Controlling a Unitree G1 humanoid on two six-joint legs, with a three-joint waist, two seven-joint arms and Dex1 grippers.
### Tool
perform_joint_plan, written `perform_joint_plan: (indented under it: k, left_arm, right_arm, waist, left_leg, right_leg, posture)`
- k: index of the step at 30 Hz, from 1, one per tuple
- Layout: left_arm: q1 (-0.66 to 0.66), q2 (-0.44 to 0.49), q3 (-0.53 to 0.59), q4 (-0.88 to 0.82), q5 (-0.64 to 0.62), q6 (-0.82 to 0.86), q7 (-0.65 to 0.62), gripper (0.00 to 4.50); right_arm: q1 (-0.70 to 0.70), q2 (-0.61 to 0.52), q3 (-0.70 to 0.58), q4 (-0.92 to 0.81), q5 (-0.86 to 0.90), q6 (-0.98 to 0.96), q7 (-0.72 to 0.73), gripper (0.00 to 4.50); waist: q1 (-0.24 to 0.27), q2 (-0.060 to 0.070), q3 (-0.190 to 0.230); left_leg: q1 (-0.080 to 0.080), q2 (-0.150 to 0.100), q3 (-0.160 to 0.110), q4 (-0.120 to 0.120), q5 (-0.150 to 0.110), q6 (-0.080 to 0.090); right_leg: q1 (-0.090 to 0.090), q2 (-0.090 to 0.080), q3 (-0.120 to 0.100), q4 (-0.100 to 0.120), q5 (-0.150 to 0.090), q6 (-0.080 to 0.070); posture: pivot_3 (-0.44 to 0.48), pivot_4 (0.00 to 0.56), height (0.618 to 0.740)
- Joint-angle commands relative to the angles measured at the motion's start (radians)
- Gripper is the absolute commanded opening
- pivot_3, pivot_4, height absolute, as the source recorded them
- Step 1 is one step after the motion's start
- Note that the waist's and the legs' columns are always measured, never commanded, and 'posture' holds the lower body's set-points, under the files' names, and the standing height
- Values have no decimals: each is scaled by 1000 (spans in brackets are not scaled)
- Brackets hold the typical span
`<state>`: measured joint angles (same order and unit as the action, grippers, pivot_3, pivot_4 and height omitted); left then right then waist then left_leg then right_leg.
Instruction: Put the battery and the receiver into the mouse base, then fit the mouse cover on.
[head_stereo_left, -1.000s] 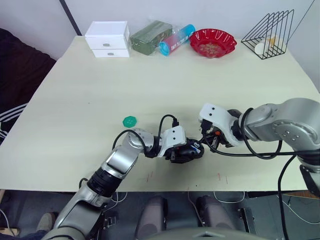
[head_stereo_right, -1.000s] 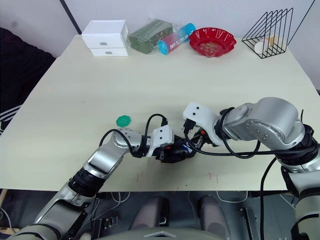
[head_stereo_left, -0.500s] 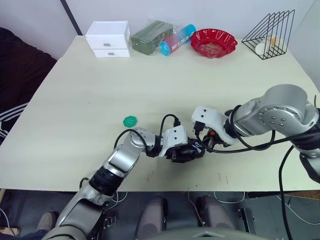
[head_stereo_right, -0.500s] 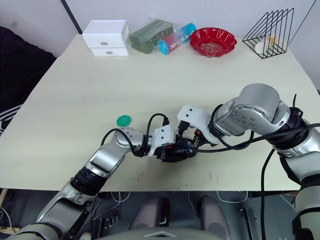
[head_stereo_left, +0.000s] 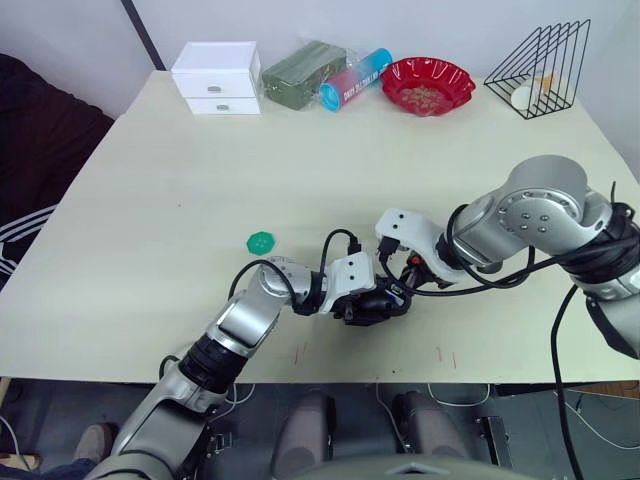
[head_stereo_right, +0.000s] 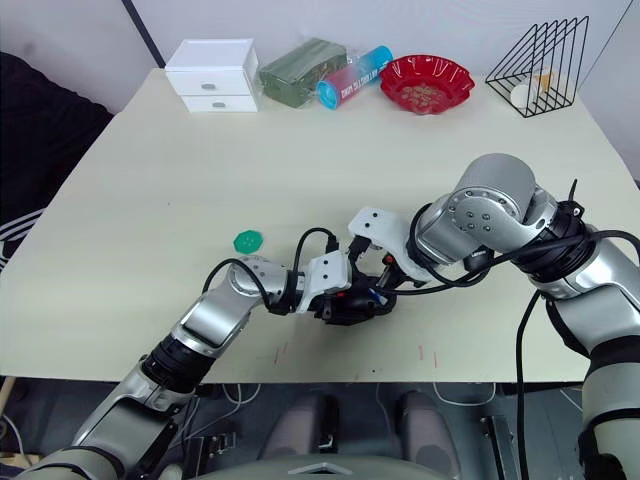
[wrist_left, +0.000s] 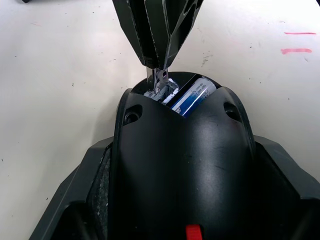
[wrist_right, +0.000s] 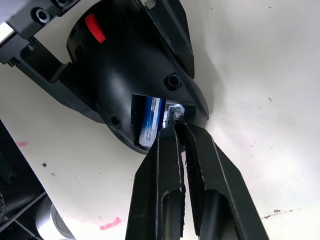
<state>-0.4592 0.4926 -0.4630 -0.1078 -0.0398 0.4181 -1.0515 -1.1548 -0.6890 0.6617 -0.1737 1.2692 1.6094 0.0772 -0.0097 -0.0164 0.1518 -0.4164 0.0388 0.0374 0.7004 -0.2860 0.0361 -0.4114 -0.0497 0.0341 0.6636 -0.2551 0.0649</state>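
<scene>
Left hand (head_stereo_left: 372, 303) clamps the mouse base (wrist_left: 182, 165) by its sides on the pale surface (head_stereo_left: 300, 180) near the front edge. A blue battery (wrist_right: 151, 122) lies in its open compartment. Right hand (wrist_right: 176, 120), fingers nearly together, pinches a small silver receiver (wrist_right: 175, 111) at the compartment's mouth beside the battery.

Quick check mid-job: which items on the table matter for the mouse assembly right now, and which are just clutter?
In the job:
- mouse base, clamped in the left gripper
- battery, seated in the base
- receiver, pinched by the right gripper at its slot

Just lying about:
- green cap
- white drawer box
- green packet
- blue tube
- red bowl
- wire rack
</scene>
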Motion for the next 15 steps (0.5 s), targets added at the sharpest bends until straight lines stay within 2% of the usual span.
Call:
perform_joint_plan:
  k: [1, 15]
  left_arm:
    - [18, -1, -32, 17, 28, 22, 14, 3023]
    - [33, 3, -40, -5, 26, 30, 12, 3023]
  right_arm:
    - [-11, 3, 3, -1, 38, 5, -30, 0]
    - [1, 27, 30, 14, 2, 5, -74, 0]
  waist:
    - [0, 0, 0]
    - [-1, 0, 0]
  left_leg:
    - [0, 0, 0, 0, 0, 0]
    - [0, 0, 0, 0, 0, 0]
  right_leg:
    - [0, 0, 0, 0, 0, 0]
    - [0, 0, 0, 0, 0, 0]
  posture:
    - [0, 150, 740]
    - [0, 150, 740]
